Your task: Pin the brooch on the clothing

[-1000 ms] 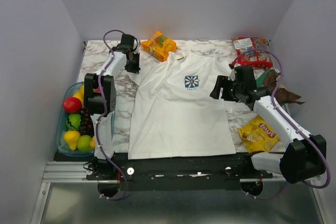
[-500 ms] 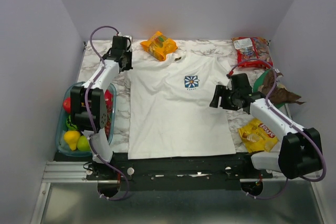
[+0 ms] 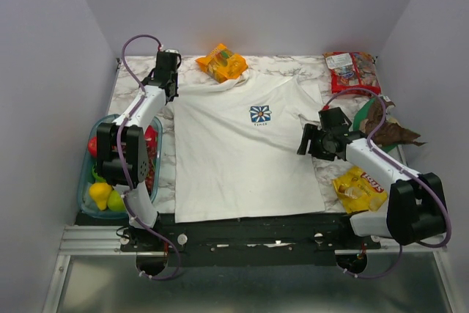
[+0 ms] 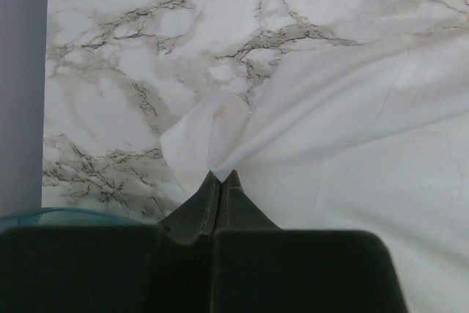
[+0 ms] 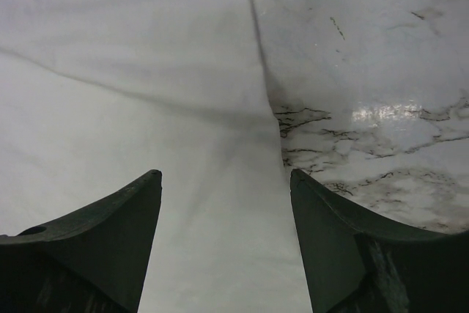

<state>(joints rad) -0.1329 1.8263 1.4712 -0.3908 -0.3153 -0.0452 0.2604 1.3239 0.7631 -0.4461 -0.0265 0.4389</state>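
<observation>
**A:** Where does the white short-sleeved T-shirt (image 3: 242,166) lie?

**B:** Flat on the marble table (image 3: 308,67), with its blue-and-white daisy print (image 3: 259,113) facing up. Left of the print, the left gripper (image 4: 221,179) has its jaws clamped on the sleeve edge. Right of the print, the right gripper (image 5: 226,181) hangs over the shirt's side edge, jaws apart.

**A:** And the small orange-red brooch?

**B:** No view shows it. This looks like spreading the shirt. Next, the right gripper must close on the shirt's side edge.

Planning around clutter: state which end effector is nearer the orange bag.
Left. The left end effector, shut on the shirt, is left of the orange bag; the right end effector, open at the shirt's right edge, is much farther.
</observation>
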